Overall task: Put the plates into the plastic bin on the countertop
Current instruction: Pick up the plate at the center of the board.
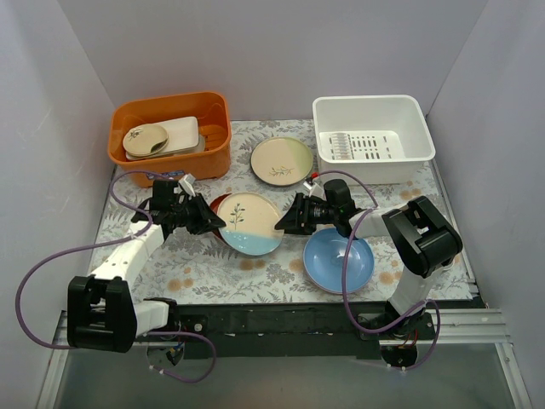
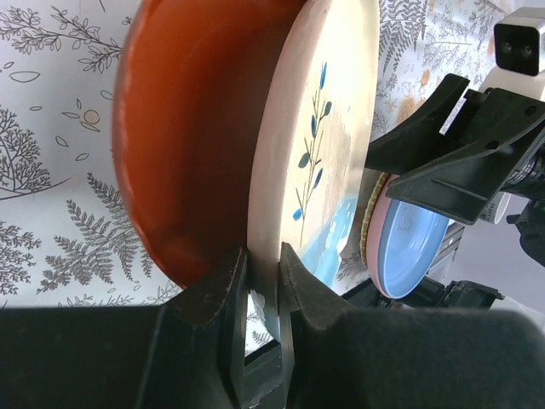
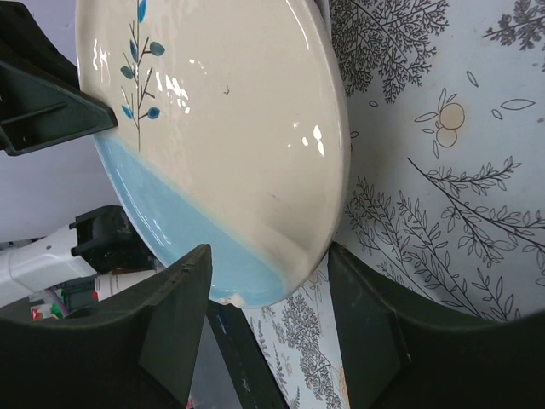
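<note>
From above, the cream-and-blue plate [image 1: 249, 223] was held tilted mid-bench above a red plate [image 1: 218, 203], between the two arms. The left jaws met its left rim and the right jaws its right rim. A blue plate [image 1: 339, 260] sat just near-right of it, and a sprig plate [image 1: 282, 160] lay behind it. The white bin [image 1: 409, 115] stood at the far right of the bench [image 1: 196, 268], close beside the sprig plate. An orange tub [image 1: 170, 128] with cream dishes [image 1: 162, 138] stood at the far left.

In the left wrist view, the left jaws were closed tight on the rim of the cream-and-blue plate [image 2: 324, 128], one finger on each face. The red plate [image 2: 196, 128] lay on the bench below it. The blue plate [image 2: 409, 247] showed beyond, under the black right jaws.

In the right wrist view, the right jaws stood wide apart, straddling the rim of the cream-and-blue plate [image 3: 221, 128] without pinching it. Patterned bench [image 3: 443, 170] showed beside it.
</note>
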Controlling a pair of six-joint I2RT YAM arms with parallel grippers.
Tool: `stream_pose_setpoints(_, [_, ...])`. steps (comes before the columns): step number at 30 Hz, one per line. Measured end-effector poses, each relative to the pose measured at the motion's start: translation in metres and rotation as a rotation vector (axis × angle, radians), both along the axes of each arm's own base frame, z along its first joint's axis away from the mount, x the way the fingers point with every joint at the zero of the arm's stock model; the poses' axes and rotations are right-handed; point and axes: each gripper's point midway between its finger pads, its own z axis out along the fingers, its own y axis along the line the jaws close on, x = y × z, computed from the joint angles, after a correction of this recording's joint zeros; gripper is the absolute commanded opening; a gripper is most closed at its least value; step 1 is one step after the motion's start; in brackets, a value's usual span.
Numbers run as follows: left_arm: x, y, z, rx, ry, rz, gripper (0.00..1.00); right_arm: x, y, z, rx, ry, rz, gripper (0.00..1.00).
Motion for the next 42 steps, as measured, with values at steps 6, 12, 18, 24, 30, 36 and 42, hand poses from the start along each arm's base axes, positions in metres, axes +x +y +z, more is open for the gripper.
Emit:
stream_pose_setpoints(6, [-0.002, 0.001, 0.007, -0.002, -0.023, 0.019, 0.00, -0.002, 0.002, 0.005, 0.028, -0.001, 0.005, 0.64])
stream_pose_setpoints(12, [-0.003, 0.000, 0.012, -0.018, -0.022, 0.032, 0.00, -0.002, 0.002, 0.007, 0.042, 0.000, 0.003, 0.64])
stream_pose_setpoints(18, [-0.003, -0.006, 0.020, -0.070, -0.020, 0.027, 0.00, -0.002, 0.003, 0.010, 0.050, -0.004, 0.007, 0.64])
stream_pose_setpoints(24, [-0.002, -0.015, 0.037, -0.133, -0.062, 0.004, 0.00, -0.005, 0.004, 0.016, 0.079, 0.001, 0.015, 0.63])
stream_pose_setpoints(30, [-0.003, -0.019, 0.043, -0.166, -0.073, -0.017, 0.00, -0.006, 0.004, 0.026, 0.129, -0.006, 0.016, 0.55])
stream_pose_setpoints(36, [-0.005, -0.025, 0.049, -0.207, -0.081, -0.048, 0.00, -0.007, 0.003, 0.049, 0.170, -0.060, 0.012, 0.27])
stream_pose_setpoints(42, [-0.001, -0.023, 0.050, -0.227, -0.113, -0.049, 0.00, -0.005, -0.003, 0.075, 0.250, -0.068, 0.022, 0.01])
